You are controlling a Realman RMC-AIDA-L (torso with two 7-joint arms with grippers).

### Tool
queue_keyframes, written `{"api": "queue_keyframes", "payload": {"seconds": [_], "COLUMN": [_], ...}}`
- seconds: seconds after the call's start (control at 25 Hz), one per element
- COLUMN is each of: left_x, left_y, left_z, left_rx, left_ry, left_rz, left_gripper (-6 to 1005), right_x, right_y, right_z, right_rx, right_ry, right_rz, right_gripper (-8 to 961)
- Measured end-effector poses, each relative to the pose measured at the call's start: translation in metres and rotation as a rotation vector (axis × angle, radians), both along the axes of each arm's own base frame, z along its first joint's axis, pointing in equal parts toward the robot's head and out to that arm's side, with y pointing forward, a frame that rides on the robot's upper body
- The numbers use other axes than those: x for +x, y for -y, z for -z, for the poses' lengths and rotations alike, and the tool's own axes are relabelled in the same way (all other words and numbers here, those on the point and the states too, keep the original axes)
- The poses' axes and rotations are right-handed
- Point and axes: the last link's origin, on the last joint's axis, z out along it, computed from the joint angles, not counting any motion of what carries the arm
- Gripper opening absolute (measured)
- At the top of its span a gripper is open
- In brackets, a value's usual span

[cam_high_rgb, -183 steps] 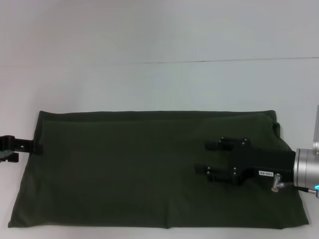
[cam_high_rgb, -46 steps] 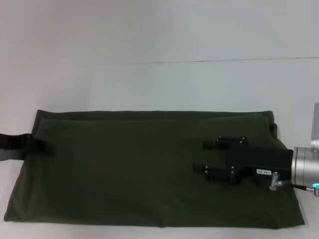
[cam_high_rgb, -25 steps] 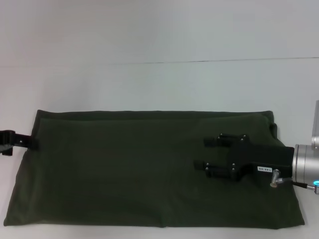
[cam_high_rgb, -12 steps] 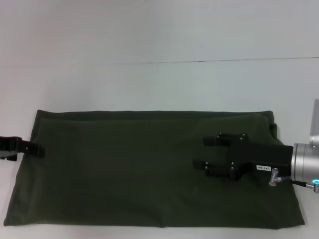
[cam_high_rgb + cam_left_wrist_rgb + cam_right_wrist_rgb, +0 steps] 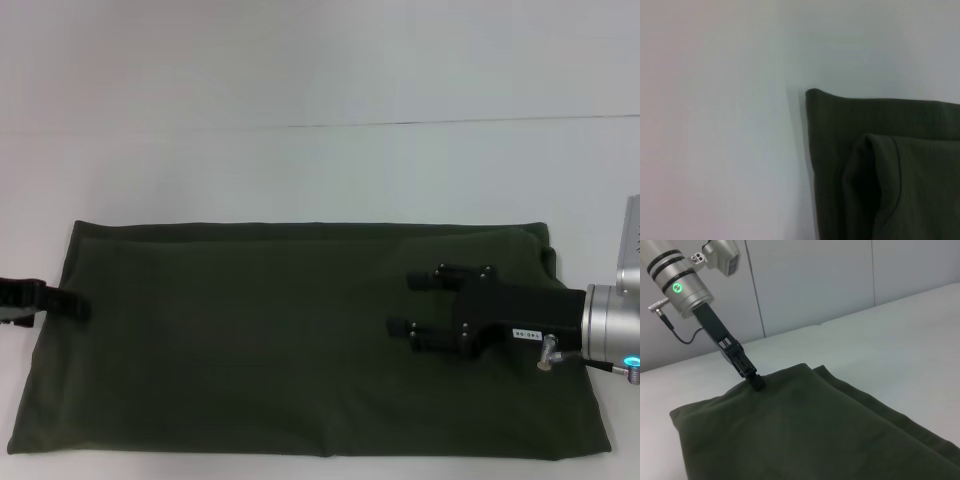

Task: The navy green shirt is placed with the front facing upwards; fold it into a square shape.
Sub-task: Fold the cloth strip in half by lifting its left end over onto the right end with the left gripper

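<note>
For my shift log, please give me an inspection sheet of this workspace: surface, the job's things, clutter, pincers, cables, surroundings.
Surface: white table, bare beyond the cloth.
Job's things: the navy green shirt lies flat as a wide rectangle, plain side up, a folded layer showing along its far edge; not yet square.
Clutter: nothing seen.
Pincers: left pincer is at the middle of the shirt's left edge, tip touching the cloth, fingers wide open; right pincer is open over the shirt's right part, holding nothing.
Cables: a thin dark cable runs at the left arm's wrist.
Surroundings: pale panelled wall behind the table.
</note>
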Motion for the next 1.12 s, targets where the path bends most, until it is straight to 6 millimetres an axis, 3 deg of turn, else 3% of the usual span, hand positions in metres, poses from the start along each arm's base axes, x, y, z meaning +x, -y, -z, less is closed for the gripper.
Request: {"api": "queue_keyframes", "payload": {"seconds": [0.88,1.0,1.12], "left_x": [0.002,0.005,0.015], "left_y": [-0.003,-0.004,-0.002], "left_z": [0.000,-0.006,-0.026], "left_rx": [-0.002,0.018,0.056], "left_ry": [-0.016,0.005,0.084], "left_rz": [0.005,0.002,0.003], "left_gripper": [865,865,864], "right_x": [-0.001,-0.001,-0.001], "right_y": [-0.001,-0.001,-0.001], "right_z": [0.001,0.001,0.000], "right_rx": [-0.001,-0.001,-0.002], "right_ry": [-0.001,-0.002,-0.005], "right_rz": [-0.002,0.000,0.004], "right_gripper": [749,750,750]}}
